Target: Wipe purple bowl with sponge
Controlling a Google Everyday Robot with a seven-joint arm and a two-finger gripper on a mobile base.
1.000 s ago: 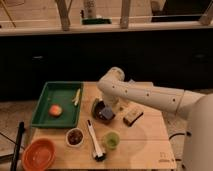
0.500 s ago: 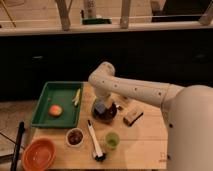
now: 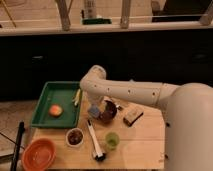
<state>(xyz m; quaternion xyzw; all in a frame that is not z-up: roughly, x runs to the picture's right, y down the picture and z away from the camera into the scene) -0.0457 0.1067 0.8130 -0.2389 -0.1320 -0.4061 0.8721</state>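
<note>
The purple bowl (image 3: 108, 112) sits mid-table, dark and glossy, and looks tipped a little. The blue-grey sponge (image 3: 93, 111) is at the bowl's left rim, tilted. My gripper (image 3: 96, 107) reaches down from the white arm's elbow above and is shut on the sponge, pressing it against the bowl's left side. The arm hides the back part of the bowl.
A green tray (image 3: 47, 94) at the left holds an orange fruit (image 3: 55, 110) and a yellow item (image 3: 77, 96). An orange bowl (image 3: 39, 154), a small white bowl (image 3: 75, 136), a brush (image 3: 95, 142) and a green cup (image 3: 112, 140) stand in front. A tan-and-brown block (image 3: 132, 116) lies right of the bowl.
The arm has swung left; its elbow now stands over the tray's right edge. The sponge has moved from over the bowl to the bowl's left rim.
</note>
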